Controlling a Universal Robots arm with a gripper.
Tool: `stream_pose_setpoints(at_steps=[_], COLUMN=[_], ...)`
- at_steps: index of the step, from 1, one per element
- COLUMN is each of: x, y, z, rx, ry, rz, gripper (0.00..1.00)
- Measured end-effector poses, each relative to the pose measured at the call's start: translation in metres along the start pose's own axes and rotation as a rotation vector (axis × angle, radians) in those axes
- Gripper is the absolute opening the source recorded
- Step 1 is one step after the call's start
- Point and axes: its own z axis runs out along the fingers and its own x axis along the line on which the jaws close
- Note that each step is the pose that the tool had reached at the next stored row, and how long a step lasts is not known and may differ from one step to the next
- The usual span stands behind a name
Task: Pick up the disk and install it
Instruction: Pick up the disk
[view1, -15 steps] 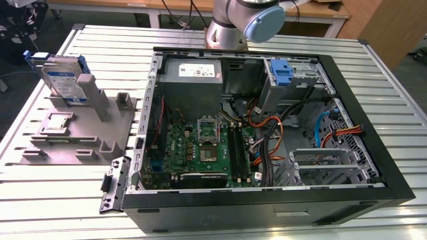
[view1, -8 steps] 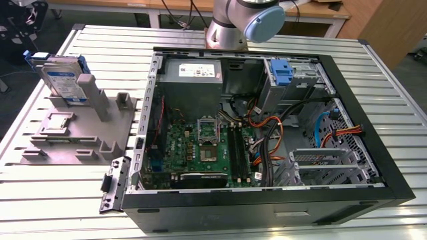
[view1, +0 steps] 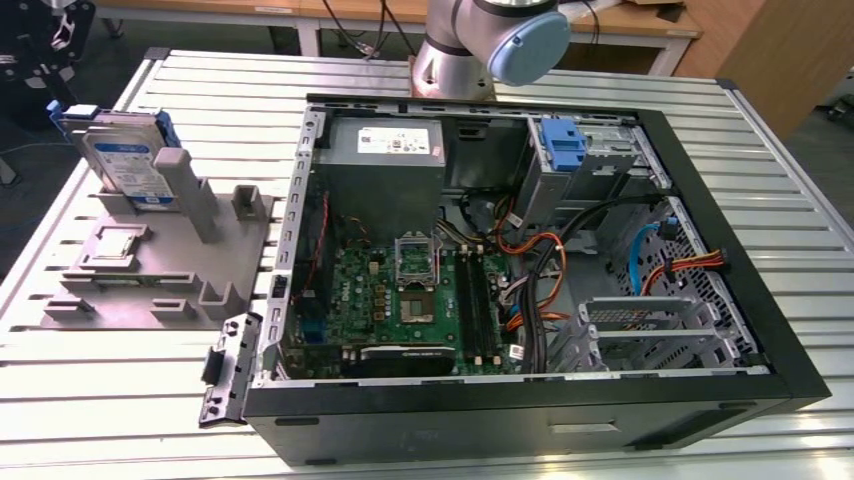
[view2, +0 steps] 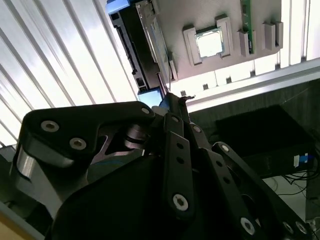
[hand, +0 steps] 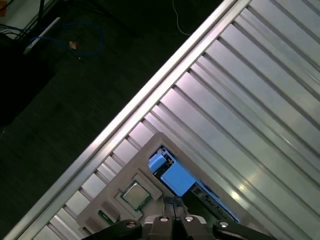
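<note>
Gripper (hand: 172, 202) fingers are closed together with nothing between them; it hangs over the disk (hand: 175, 179) without touching it. In the exterior view the disk (view1: 127, 160) stands on edge in the grey fixture (view1: 147, 265) on the slatted table (view1: 107, 400), outside the open PC case (view1: 534, 405) on the exterior view's left, its blue bracket framing the labelled face. The second wrist view shows the disk (view2: 134, 50) edge-on, with the gripper (view2: 172, 100) tip lined up near its lower blue corner. A CPU (hand: 134, 195) sits flat in a fixture pocket beside the disk, with a green RAM stick (view2: 246, 25) in the next slot. Inside the case: motherboard (view1: 400, 290), grey power supply (view1: 387, 145) and an upright blue carrier (view1: 567, 145) at the far corner. The arm base (view1: 454, 60) is behind the case.
</note>
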Motion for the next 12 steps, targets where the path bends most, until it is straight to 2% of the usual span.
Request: stream_pose_setpoints(at_steps=[12], x=[-0.0035], y=[0.0028], z=[0.0002], rx=[0.0009], ry=[0.0008], rz=[0.000], gripper=[0.10])
